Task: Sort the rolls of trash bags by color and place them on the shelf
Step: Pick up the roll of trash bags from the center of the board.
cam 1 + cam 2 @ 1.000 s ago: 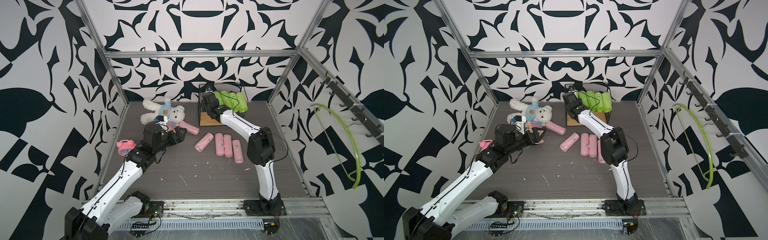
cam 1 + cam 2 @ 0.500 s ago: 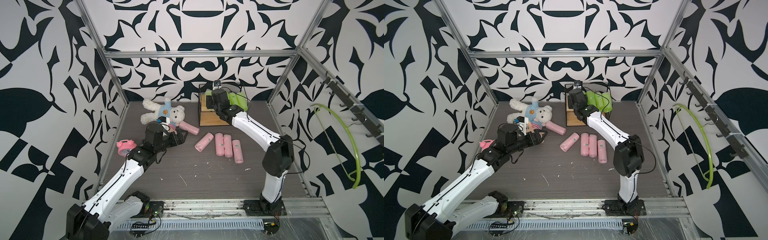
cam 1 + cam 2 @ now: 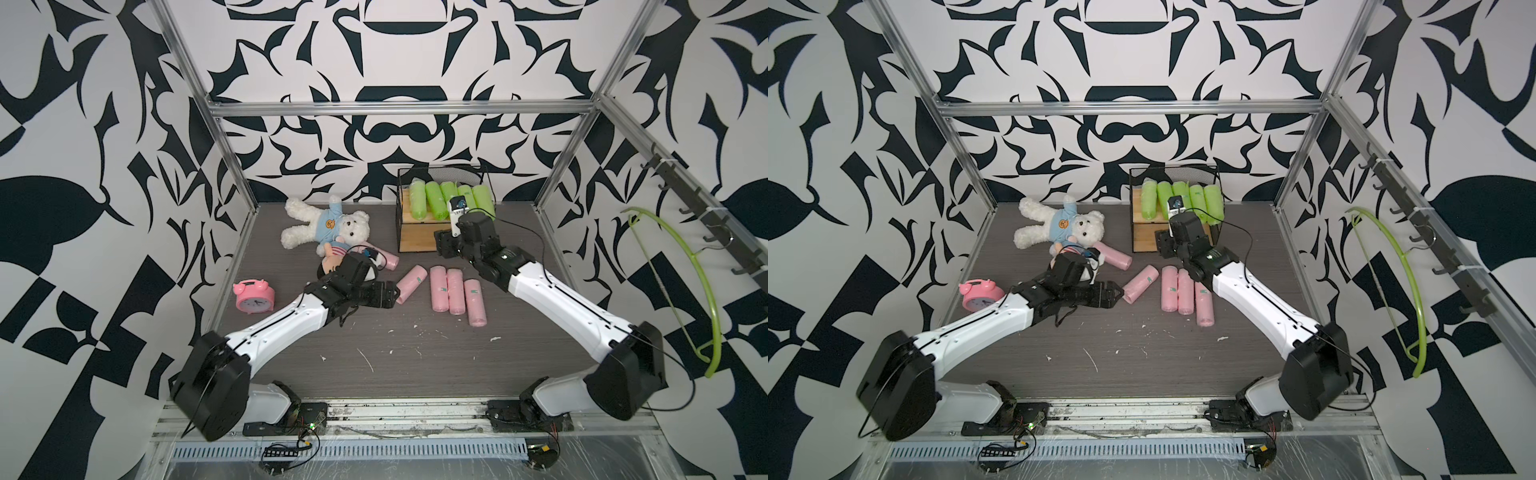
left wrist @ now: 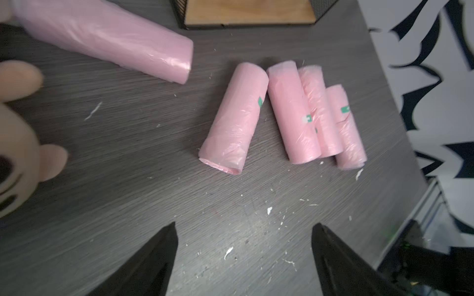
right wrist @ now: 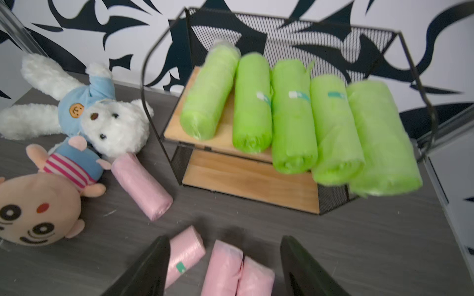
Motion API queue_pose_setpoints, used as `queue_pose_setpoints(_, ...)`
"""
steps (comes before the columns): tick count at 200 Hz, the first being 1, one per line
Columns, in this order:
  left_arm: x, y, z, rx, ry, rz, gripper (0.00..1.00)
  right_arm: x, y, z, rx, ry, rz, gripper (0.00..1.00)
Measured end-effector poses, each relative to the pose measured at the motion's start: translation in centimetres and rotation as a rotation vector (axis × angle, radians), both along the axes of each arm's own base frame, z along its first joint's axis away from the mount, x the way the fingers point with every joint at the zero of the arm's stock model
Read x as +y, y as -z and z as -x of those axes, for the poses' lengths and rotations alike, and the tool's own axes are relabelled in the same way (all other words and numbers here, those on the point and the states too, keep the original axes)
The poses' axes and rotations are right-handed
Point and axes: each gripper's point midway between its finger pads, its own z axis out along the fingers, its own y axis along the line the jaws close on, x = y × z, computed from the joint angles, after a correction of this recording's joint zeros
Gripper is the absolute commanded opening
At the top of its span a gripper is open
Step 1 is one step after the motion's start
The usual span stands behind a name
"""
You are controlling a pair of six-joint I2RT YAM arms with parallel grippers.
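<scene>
Five green rolls (image 3: 451, 201), both top views: side by side on the upper board of the shelf (image 3: 417, 241), at the back of the desk (image 3: 415, 365)
Pink rolls (image 3: 453, 291), both top views: none shelved; four grouped mid-desk, the fifth pink roll (image 3: 388, 261) beside the teddy bear (image 3: 328, 224)
Left gripper (image 3: 392, 294), both top views: jaws spread, empty, tips just beside the tilted roll (image 3: 409, 284) at the near end of the group
Right gripper (image 3: 444, 247), both top views: low in front of the shelf, holding nothing
Left wrist view: jaws wide apart over bare desk; tilted roll straight ahead, its three neighbours packed together to its right
Right wrist view: jaws apart, nothing pinched; lower board bare; green rolls jut past the upper board's front edge
Step in hand: green looks finished; pink seems to be starting, with the left arm reaching for the tilted roll
Next move: probably advance until the jaws straddle that roll across its width, close gently on the soft plastic, lift clear of its neighbours, then carry it to the lower board
</scene>
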Motion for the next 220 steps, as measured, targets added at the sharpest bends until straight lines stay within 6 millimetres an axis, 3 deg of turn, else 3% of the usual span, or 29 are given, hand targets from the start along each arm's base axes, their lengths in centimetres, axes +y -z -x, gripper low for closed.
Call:
queue_pose_setpoints(23, -2.5, 1.4, -1.2, -0.039, 0.085, -0.099, 0.89, -3.0, 2.7, 2.4, 0.063, 0.032, -0.008, 0.95)
queue_pose_setpoints(60, -5.5, 3.1, -4.4, -0.093, 0.159, -0.222, 0.88, -6.8, 5.5, 5.1, 0.128, 0.089, -0.021, 1.00)
queue_pose_setpoints(109, -6.6, 4.5, -6.9, -0.122, 0.192, -0.330, 0.88, -8.6, 9.1, 6.0, 0.223, 0.131, -0.059, 0.98)
queue_pose_setpoints(142, -6.7, 4.6, -6.8, -0.113, 0.193, -0.332, 0.88, -9.3, 12.8, 5.9, 0.335, 0.178, -0.073, 0.94)
queue_pose_setpoints(172, -6.7, 4.4, -6.2, -0.097, 0.183, -0.317, 0.88, -9.9, 16.3, 7.3, 0.446, 0.213, -0.069, 0.85)
queue_pose_setpoints(190, -6.5, 3.9, -5.4, -0.087, 0.177, -0.296, 0.88, -10.2, 16.9, 8.2, 0.487, 0.234, -0.071, 0.82)
queue_pose_setpoints(220, -6.1, 2.4, -4.0, -0.075, 0.168, -0.234, 0.88, -10.4, 16.4, 9.0, 0.489, 0.257, -0.096, 0.78)
